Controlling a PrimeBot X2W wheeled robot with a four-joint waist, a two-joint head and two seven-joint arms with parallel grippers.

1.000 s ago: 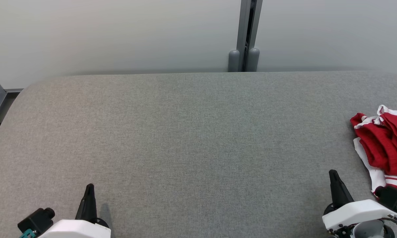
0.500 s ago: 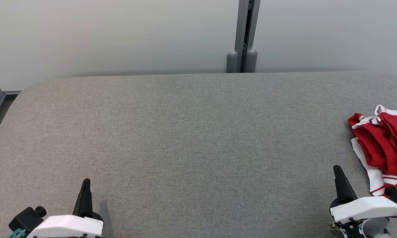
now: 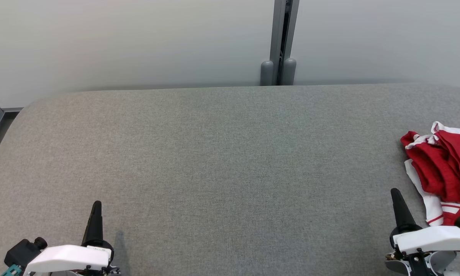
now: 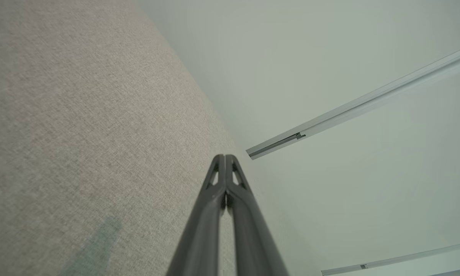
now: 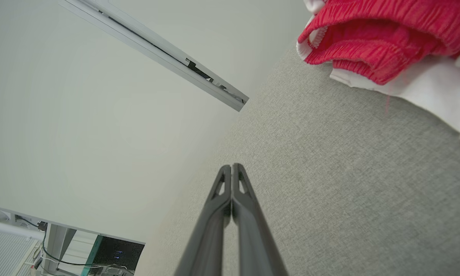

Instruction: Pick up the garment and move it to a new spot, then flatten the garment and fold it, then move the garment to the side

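Right now we are holding both tools over the grey fabric-covered counter [image 3: 222, 153]: our left tool [image 3: 95, 209] at the lower left of the head frame, our right tool [image 3: 396, 193] at the lower right, each with its two dark fingers pressed together on nothing. We are seeing the crumpled red-and-white fabric garment [image 3: 444, 168] lying at the frame's right edge, near the right tool.

the right gripper [image 3: 396, 193] has moved outward toward the red and white garment [image 3: 440, 168], its tip now near the white hem. the left gripper [image 3: 96, 207] has drifted out to its own side and slightly forward. the whole head view has shifted a little, so the camera has turned.
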